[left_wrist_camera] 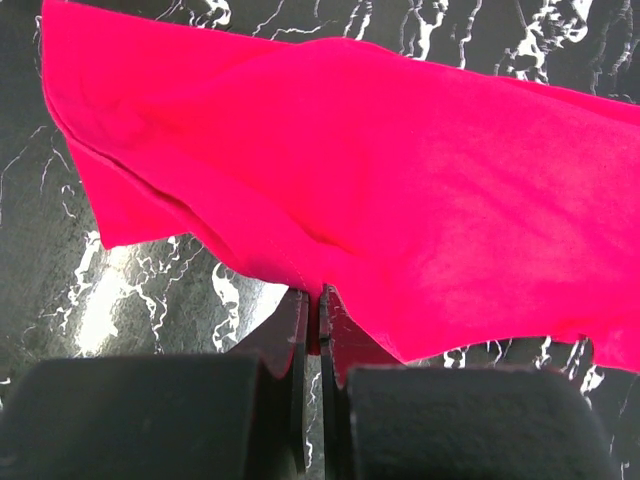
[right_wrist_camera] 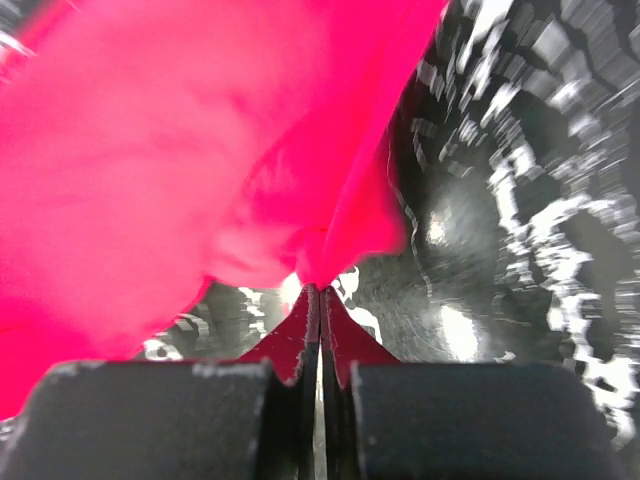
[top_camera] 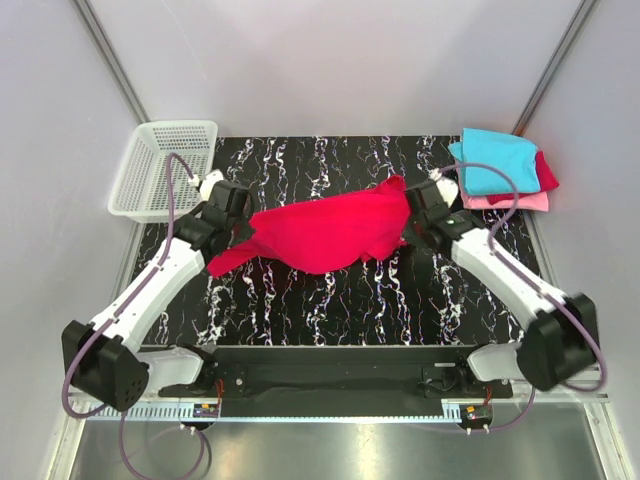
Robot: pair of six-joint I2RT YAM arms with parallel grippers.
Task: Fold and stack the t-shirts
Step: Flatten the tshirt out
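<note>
Crimson t-shirt (top_camera: 325, 232) spans left end effector (left_wrist_camera: 312, 293) and right end effector (right_wrist_camera: 320, 290) — each clamped on its edge.

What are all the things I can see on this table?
red shirt: one, bright red, middle of the table
blue shirt: one, light blue, top of the far-right pile
dark red shirt: one, dark red, under the blue one
pink shirt: one, pink, bottom of that pile
basket: one, white, far-left corner
table: one, black with white streaks
left arm, right arm: two, white and black, near edge
left claw, right claw: two, black, both shut on the red shirt
</note>
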